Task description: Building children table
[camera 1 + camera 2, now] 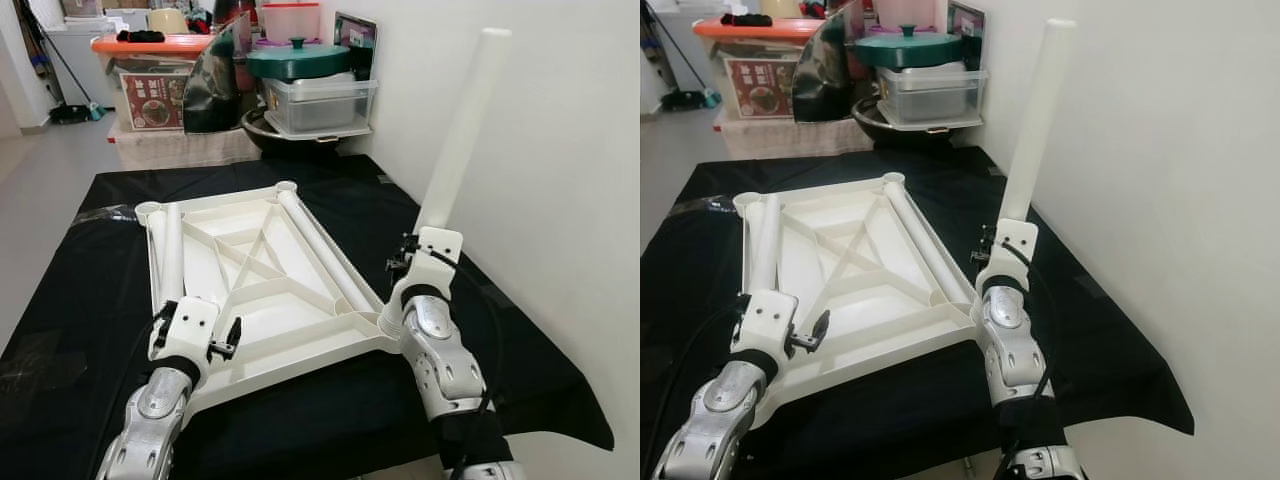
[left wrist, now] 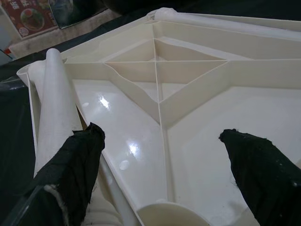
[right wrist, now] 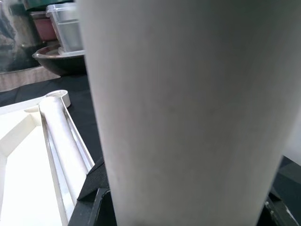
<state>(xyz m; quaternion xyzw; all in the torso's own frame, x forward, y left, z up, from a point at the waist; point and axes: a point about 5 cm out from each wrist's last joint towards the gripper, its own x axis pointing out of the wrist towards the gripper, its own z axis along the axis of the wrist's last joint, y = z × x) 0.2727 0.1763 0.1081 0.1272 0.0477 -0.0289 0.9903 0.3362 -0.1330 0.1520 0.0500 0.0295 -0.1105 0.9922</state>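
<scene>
White ribbed plastic tabletop lies upside down on black cloth, sockets up for legs. Right gripper clamps white tubular leg upright above near right corner, probably for insertion. Left gripper gapes wide, empty, over near left area, beside loose white leg.

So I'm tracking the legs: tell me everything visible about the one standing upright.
The upright leg is a plain white tube, matte plastic by its look, with a rounded top. It stands nearly vertical, leaning slightly right, at the near right corner of the upturned tabletop. The right hand is at its lower end.
</scene>
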